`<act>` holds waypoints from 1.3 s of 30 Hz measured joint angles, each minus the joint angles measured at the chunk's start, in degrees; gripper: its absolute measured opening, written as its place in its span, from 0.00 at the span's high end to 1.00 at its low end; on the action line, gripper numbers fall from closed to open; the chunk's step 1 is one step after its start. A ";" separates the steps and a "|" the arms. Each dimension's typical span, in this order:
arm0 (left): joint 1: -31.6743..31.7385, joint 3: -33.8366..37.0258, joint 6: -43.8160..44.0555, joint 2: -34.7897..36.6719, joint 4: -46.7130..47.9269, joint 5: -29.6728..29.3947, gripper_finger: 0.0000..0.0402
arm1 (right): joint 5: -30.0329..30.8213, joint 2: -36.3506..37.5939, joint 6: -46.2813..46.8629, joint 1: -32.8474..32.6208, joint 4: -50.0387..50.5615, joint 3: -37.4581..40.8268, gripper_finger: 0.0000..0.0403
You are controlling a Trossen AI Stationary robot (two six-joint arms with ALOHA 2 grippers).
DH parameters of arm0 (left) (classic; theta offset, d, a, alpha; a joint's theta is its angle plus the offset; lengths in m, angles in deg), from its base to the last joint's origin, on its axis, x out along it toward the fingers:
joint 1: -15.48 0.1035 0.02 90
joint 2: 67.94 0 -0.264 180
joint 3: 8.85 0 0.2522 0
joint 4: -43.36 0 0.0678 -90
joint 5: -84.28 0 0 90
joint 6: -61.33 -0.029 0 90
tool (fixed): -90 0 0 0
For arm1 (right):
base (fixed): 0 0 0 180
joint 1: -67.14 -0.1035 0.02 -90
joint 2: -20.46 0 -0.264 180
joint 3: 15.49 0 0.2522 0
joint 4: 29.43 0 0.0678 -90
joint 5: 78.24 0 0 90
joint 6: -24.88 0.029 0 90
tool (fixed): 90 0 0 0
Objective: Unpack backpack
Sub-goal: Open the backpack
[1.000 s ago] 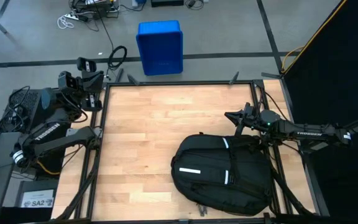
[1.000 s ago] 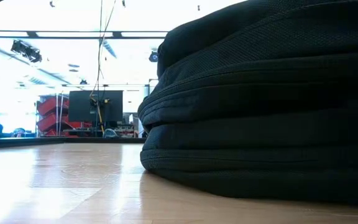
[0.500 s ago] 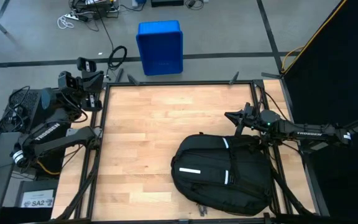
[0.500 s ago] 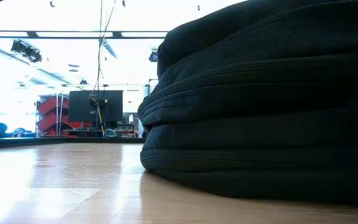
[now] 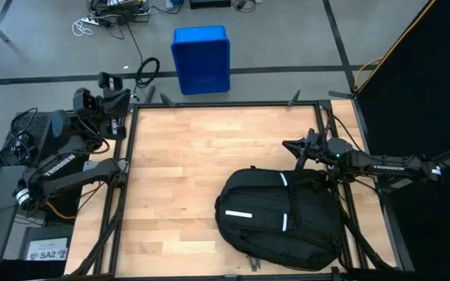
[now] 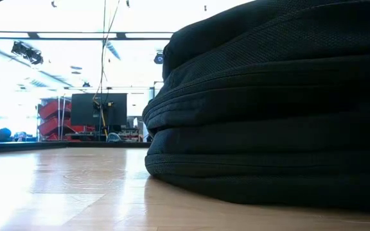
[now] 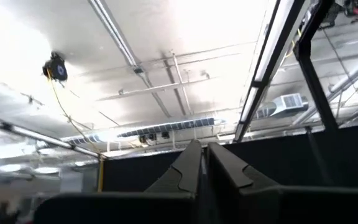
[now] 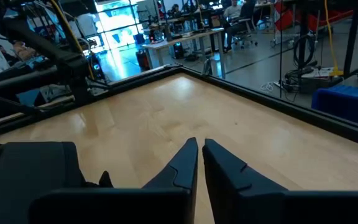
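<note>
The black backpack point(image 5: 280, 218) lies flat on the near right part of the wooden table, its face with the white reflective strips turned up. It fills the right of the low view point(image 6: 268, 109), and its corner shows in the right wrist view point(image 8: 30, 168). My right gripper point(image 5: 287, 146) hovers just beyond the backpack's far edge, shut, pointing toward the table's left; its fingers point(image 8: 199, 149) touch nothing. My left gripper point(image 5: 106, 81) is parked off the table's far left corner, shut, pointing up at the ceiling point(image 7: 202, 155).
A blue bin point(image 5: 201, 59) stands on the floor beyond the table's far edge. A dark metal frame point(image 5: 225, 104) runs around the table. Bare wood point(image 5: 194, 156) spreads over the left and far parts of the table. Cables lie on the floor at the far left.
</note>
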 joint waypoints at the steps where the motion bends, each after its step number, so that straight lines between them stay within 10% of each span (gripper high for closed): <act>1: 0.00 0.00 0.49 -0.01 0.02 0.15 1.00 | 0.02 0.01 -0.01 0.00 0.01 0.00 0.98; 13: -6.27 0.08 -0.72 -6.21 30.48 -0.86 1.00 | 0.02 0.02 0.00 0.02 -0.01 0.00 1.00; 32: -29.12 -23.75 -23.75 -23.20 73.47 -36.82 1.00 | 0.02 0.01 -0.01 0.01 0.01 0.00 0.98; 39: -41.78 -29.41 -25.79 -31.00 75.56 -38.17 1.00 | 0.02 0.02 -0.02 0.02 0.00 -0.02 1.00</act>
